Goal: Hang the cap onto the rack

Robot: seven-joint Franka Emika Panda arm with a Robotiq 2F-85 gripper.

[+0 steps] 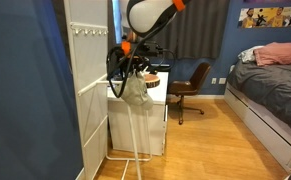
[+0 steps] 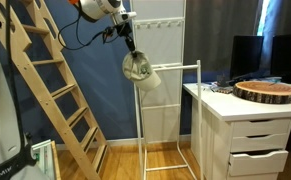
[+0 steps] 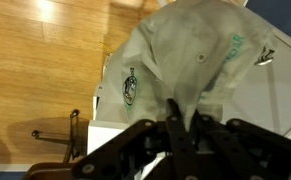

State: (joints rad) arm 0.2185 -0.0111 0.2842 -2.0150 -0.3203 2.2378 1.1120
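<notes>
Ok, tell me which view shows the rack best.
Best in an exterior view: the rack stands nearly whole, top bar and both uprights. In an exterior view the rack is just thin slanted poles below the cap. The wrist view is mostly cap; rack unclear.

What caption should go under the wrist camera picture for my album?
Robot jaws pinch the floppy pale cap high over the wooden floor.

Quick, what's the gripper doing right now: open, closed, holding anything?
Gripper: closed, holding the cap, which hangs down from it.
</notes>
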